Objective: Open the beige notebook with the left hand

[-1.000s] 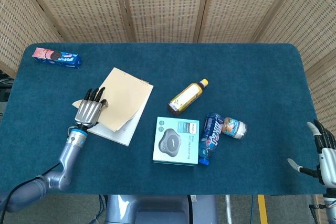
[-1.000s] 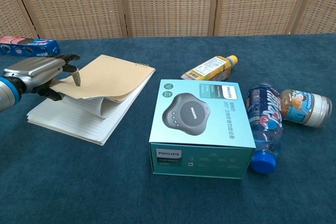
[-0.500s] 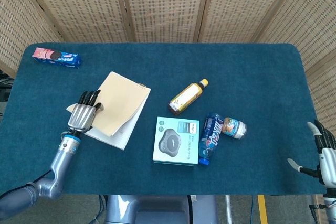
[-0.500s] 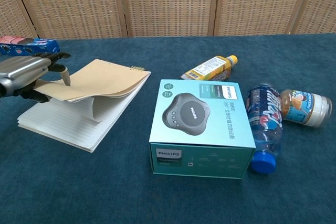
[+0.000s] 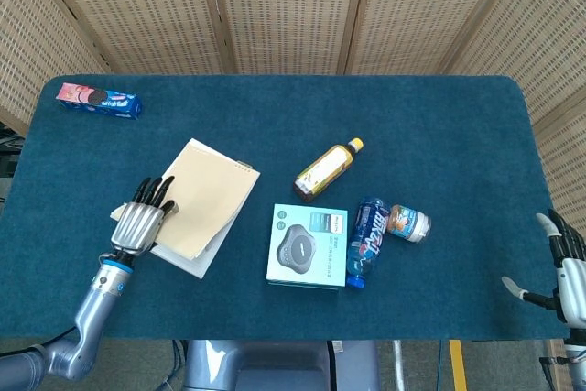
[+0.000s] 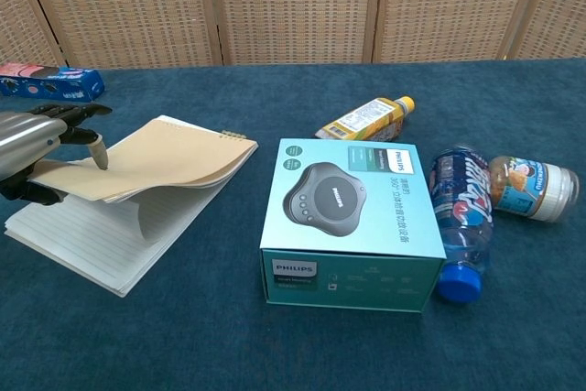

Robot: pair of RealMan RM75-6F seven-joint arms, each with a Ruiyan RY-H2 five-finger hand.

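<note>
On the blue table [image 5: 439,125] there is one beige notebook [image 5: 209,191], one yellow oil bottle [image 5: 327,170], one teal box [image 5: 309,245] with a speaker printed on it, one blue drink bottle [image 5: 368,240], one small jar [image 5: 407,223] and one pack of cookies [image 5: 99,100] at the far left corner; the notebook lies at the left part of the table, just beside the box, with spiral rings on its far edge; its beige cover and some pages are lifted and curved, and a white lined page [image 6: 87,240] shows under them; the left hand [image 5: 139,223] pinches the lifted cover at its left edge, thumb below and fingers [image 6: 95,155] above; the right hand [image 5: 560,267] is at the right near edge of the table, its fingers apart and holding nothing.
</note>
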